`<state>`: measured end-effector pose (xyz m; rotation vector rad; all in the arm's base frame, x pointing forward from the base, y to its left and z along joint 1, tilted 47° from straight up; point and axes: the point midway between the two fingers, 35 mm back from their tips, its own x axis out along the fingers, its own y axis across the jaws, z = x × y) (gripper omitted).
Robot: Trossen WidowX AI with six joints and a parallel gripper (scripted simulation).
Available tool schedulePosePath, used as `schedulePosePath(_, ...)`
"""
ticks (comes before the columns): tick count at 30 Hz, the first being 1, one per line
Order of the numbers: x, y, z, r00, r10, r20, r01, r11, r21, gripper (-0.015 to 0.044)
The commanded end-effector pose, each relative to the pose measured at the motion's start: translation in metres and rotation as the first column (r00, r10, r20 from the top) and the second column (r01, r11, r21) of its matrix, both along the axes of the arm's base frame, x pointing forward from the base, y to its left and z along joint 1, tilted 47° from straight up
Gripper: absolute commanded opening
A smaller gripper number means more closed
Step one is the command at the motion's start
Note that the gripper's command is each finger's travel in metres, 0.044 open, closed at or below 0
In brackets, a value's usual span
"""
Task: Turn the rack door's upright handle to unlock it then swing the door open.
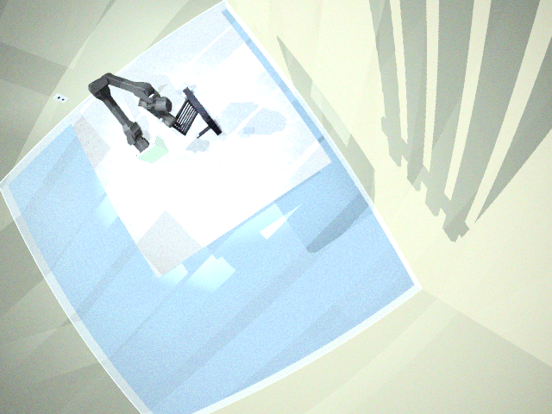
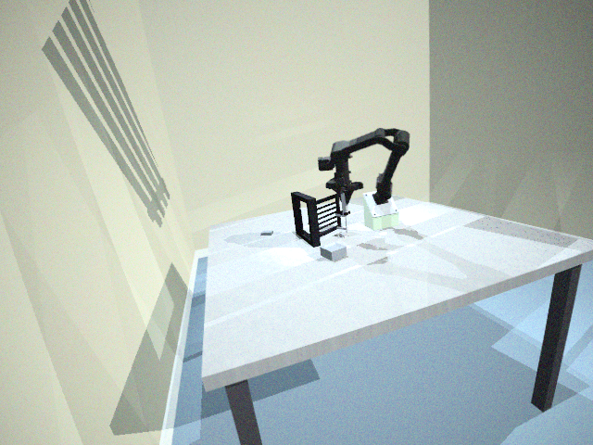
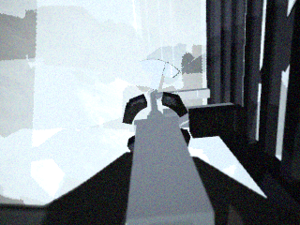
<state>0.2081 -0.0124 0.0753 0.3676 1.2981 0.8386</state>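
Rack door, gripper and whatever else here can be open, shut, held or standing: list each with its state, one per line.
Rack door: swung partway open, clearly out of the frame's plane
Gripper: shut on the handle
Handle: held between the fingers
Frame: upright on the table
Grey block: resting on the table
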Motion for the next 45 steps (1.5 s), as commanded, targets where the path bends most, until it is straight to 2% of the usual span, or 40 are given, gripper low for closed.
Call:
schedulePosePath(1, -0.001, 0.008, 0.008, 0.997, -0.058, -0.053, 0.058, 0.998, 0.006, 0.0015)
schedulePosePath(27, 0.001, 0.044, 0.046, 0.912, -0.284, -0.296, 0.291, 0.957, -0.022, 0.0015)
schedulePosePath(42, 0.002, 0.046, 0.048, 0.905, -0.294, -0.307, 0.301, 0.953, -0.025, 0.0015)
schedulePosePath(45, 0.002, 0.046, 0.048, 0.905, -0.294, -0.307, 0.301, 0.953, -0.025, 0.0093)
